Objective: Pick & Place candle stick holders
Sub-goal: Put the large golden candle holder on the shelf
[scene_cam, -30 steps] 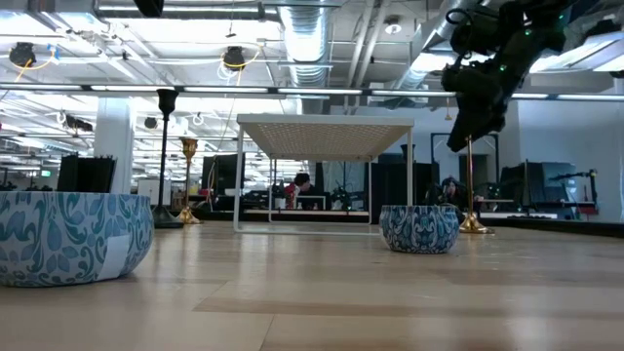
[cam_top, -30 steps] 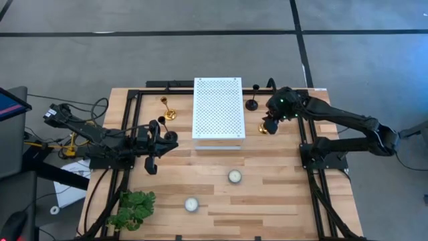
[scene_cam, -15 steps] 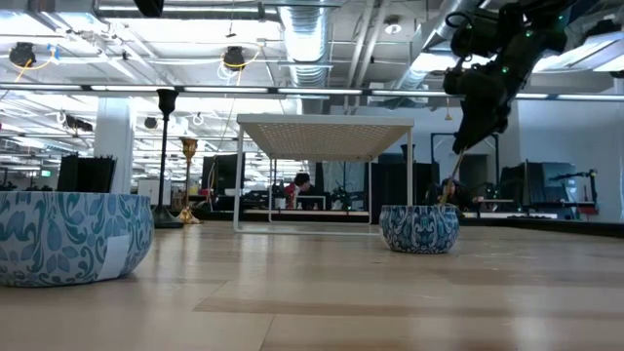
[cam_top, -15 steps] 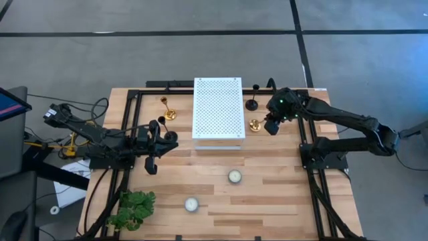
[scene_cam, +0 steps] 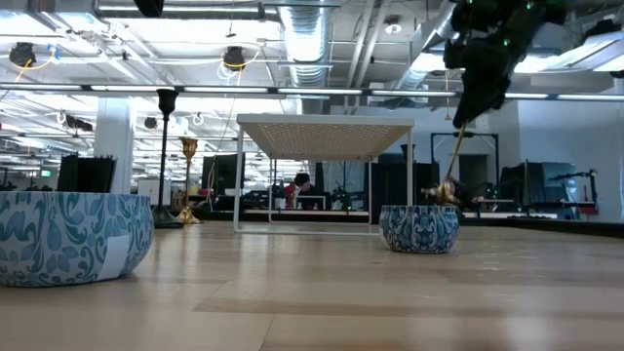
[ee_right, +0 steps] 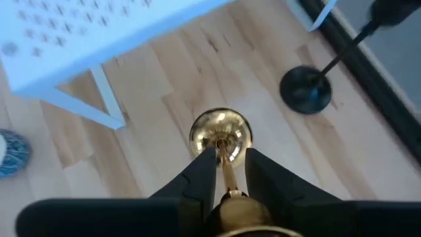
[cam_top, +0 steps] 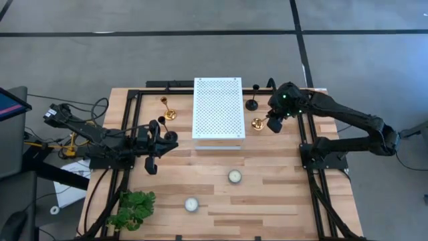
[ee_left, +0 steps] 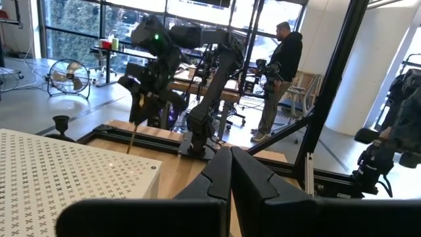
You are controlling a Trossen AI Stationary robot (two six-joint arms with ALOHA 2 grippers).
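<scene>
One gold holder (cam_top: 257, 124) is now off the surface (cam_top: 281, 187), hanging tilted from the right gripper (ee_right: 222, 163), whose fingers (ee_right: 197, 174) clench its stem; a second ago it stood upright beside the white perforated stand (cam_top: 218, 107). Judgement: pick achieved, placement pending. Left gripper (cam_top: 152, 144) waits near a black holder (cam_top: 162, 131), fingers pressed together, empty.
</scene>
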